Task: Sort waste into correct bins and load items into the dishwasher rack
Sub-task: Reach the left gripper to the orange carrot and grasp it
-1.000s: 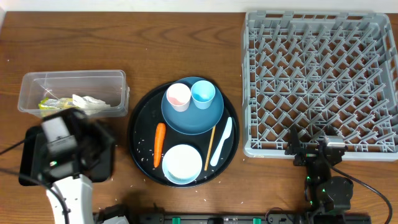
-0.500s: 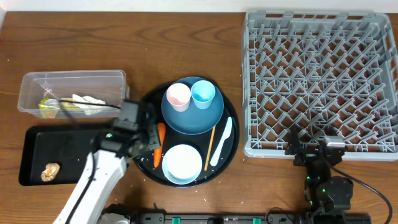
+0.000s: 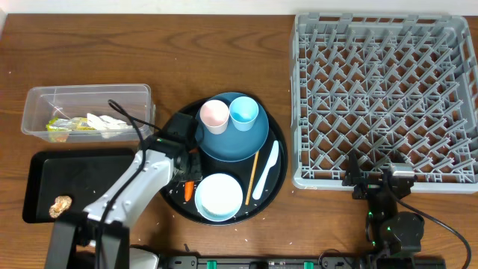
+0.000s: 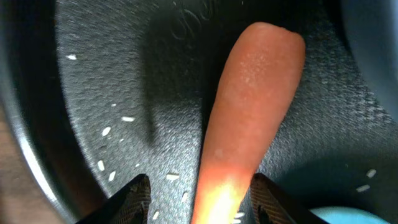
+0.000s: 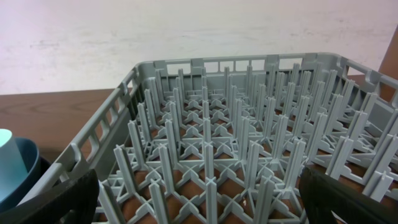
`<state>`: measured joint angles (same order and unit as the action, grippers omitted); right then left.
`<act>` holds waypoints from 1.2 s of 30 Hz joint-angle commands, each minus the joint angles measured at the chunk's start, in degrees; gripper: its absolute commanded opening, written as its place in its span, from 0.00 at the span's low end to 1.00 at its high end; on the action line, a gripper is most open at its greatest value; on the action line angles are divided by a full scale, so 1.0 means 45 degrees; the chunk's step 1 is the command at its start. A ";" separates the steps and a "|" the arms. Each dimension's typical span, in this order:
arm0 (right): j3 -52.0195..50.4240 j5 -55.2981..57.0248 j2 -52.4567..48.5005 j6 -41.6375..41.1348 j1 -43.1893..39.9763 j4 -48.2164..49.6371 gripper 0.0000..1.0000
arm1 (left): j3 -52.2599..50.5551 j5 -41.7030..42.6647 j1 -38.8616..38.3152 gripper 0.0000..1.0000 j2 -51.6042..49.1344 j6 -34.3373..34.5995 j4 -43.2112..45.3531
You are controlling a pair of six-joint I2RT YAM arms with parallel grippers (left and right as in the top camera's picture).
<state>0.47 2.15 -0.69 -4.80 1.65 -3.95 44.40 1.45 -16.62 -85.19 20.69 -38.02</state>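
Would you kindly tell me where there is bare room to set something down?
Bare wood lies behind the round tray, between the clear tub and the dishwasher rack. The flat black tray is mostly bare. The round tray is crowded.

The wooden table [image 3: 224, 30] carries a clear tub [image 3: 86, 90], flat tray [image 3: 67, 175], round tray [image 3: 278, 183] and grey rack [image 3: 299, 112].

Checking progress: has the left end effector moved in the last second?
Yes: left end effector went rightward from the flat black tray to the carrot.
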 commanded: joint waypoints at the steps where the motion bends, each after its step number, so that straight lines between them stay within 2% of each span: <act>1: -0.0039 0.0087 0.0083 -0.0063 -0.0053 -0.0019 0.99 | 0.0277 -0.0126 -0.0044 0.52 -0.0529 -0.0180 0.0155; 22: -0.0039 0.0087 0.0083 -0.0063 -0.0053 -0.0019 0.99 | 0.0185 -0.0087 -0.0044 0.51 -0.0884 -0.0690 0.1258; 24: -0.0039 0.0087 0.0083 -0.0063 -0.0053 -0.0019 0.99 | 0.0185 -0.0087 -0.0044 0.45 -0.0884 -0.0690 0.1243; 30: -0.0039 0.0087 0.0068 -0.0063 -0.0053 -0.0019 0.99 | 0.0185 -0.0087 -0.0044 0.37 -0.0884 -0.0685 0.1345; 34: -0.0039 0.0087 0.0068 -0.0063 -0.0053 -0.0015 0.99 | 0.0185 -0.0087 -0.0044 0.24 -0.0879 -0.0685 0.1384; 36: -0.0039 0.0087 0.0068 -0.0063 -0.0053 -0.0019 0.99 | 0.0189 -0.0087 -0.0044 0.21 -0.0869 -0.0680 0.1384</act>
<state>0.47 2.15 -0.69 -4.80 1.65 -3.95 44.77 1.74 -16.95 -88.88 17.91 -31.88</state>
